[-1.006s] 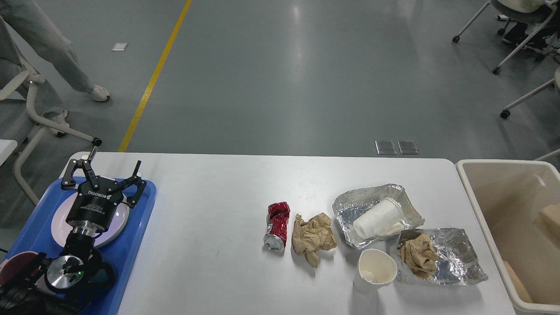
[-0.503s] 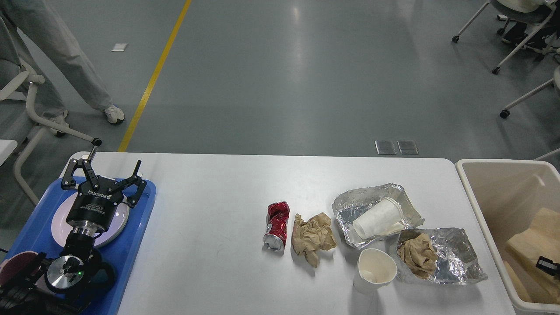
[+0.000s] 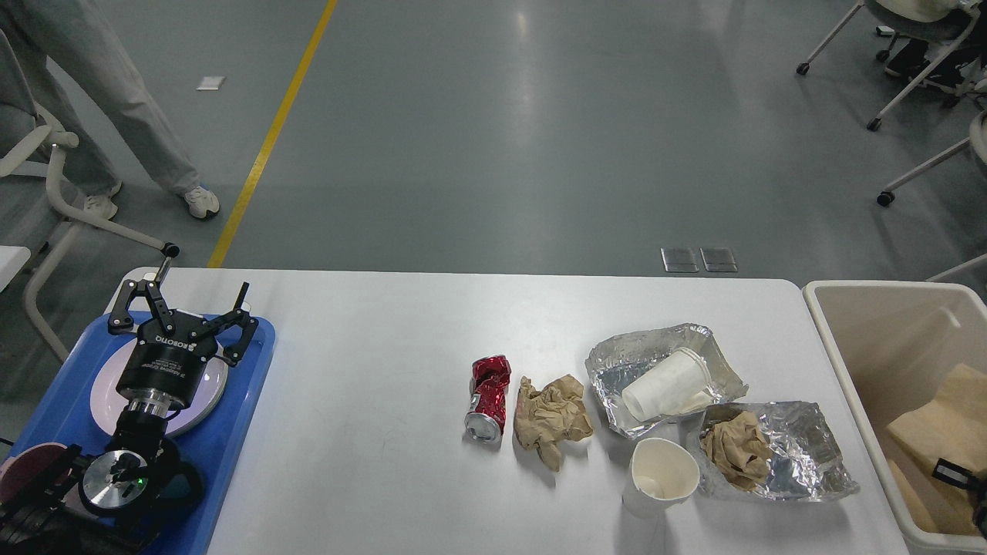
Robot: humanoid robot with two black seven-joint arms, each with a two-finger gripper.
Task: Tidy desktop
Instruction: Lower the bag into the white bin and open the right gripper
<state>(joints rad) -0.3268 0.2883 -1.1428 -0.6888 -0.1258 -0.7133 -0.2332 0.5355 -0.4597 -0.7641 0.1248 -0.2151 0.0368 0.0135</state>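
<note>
Beige bin [image 3: 864, 370] holds brown paper [image 3: 937, 424], shifted since earlier; left gripper [image 3: 183, 308] spread wide over blue tray [image 3: 247, 385]; right gripper [image 3: 960, 476] unclear

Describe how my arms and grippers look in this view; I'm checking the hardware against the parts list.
The left gripper is matte black with two jointed, linkage-style fingers, and white ROBOTIQ lettering on its round body. Behind it sit a silver metal ring and a silver disc with a small green light. Of the right arm, only a dark part with a white mark shows at the frame's edge; its gripper can't be judged.
</note>
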